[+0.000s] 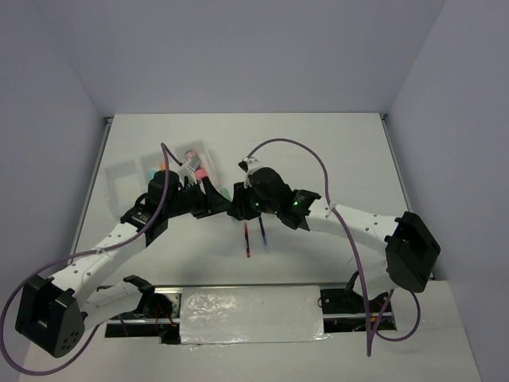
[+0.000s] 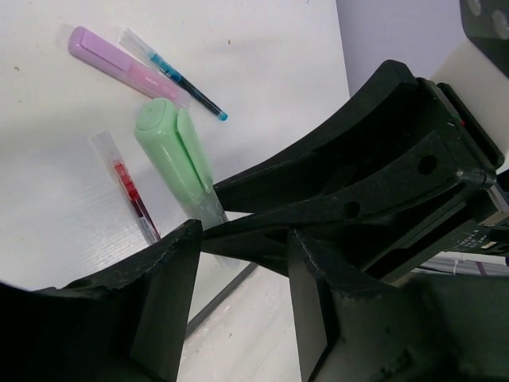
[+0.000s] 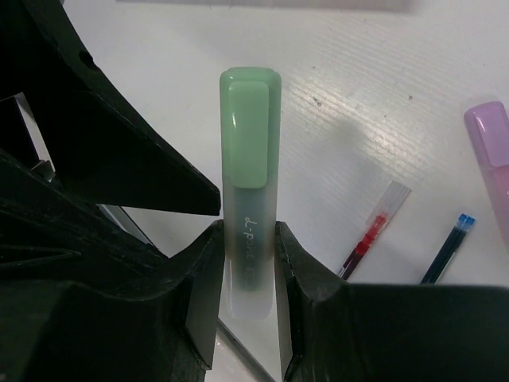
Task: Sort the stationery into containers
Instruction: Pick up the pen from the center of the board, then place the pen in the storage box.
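From above, the left gripper and right gripper sit nearly nose to nose around the middle of the worktop. That crowding is the main hazard: a swing by either arm could knock the other and jar its load loose. The tray lies toward the far-left corner, beyond the left arm, so a carry there has to pass that arm. A red pen and blue pen lie loose nearer the front edge. What is held is hidden here.

From the left wrist, its own fingers stand apart with nothing between them. The green highlighter slants just ahead, its clear end caught in the other arm's black jaws. A lilac highlighter lies beyond it, well apart.

From the right wrist, the fingers are closed on the green highlighter's frosted lower barrel, with the mint cap and clip projecting forward. The hold sits near one end, so in my judgement it could pivot or slip on the smooth plastic. The barrel looks rigid, light and slick.
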